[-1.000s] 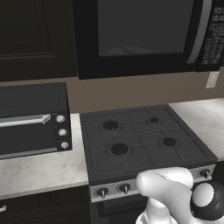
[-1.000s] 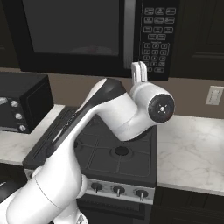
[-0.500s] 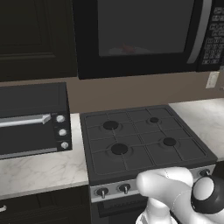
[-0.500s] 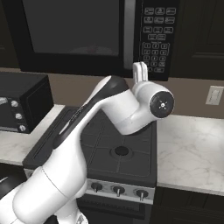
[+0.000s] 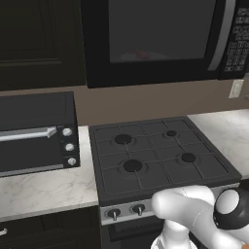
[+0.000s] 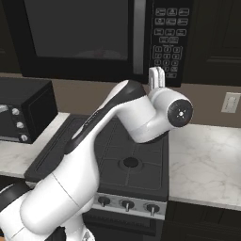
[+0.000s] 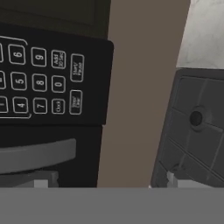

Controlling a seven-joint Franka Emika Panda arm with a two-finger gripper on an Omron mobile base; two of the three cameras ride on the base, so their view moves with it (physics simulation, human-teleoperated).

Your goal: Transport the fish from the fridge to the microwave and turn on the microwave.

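The fish (image 5: 141,52) is seen behind the closed microwave (image 6: 84,37) door, on a pale plate, while the empty jaws are held wide before its keypad (image 7: 41,78).

My arm (image 6: 94,160) is showing as thick, glossy white rounded segments, swelling wide toward the base. A dark band is running along the upper link up to the elbow. My wrist is ending in a round white cap with a dark disc and a small light dot at its centre. A similar ball-shaped joint, dark-ringed, is sitting low in the left base view. A pale upright piece behind the wrist is possibly my gripper (image 6: 156,78).
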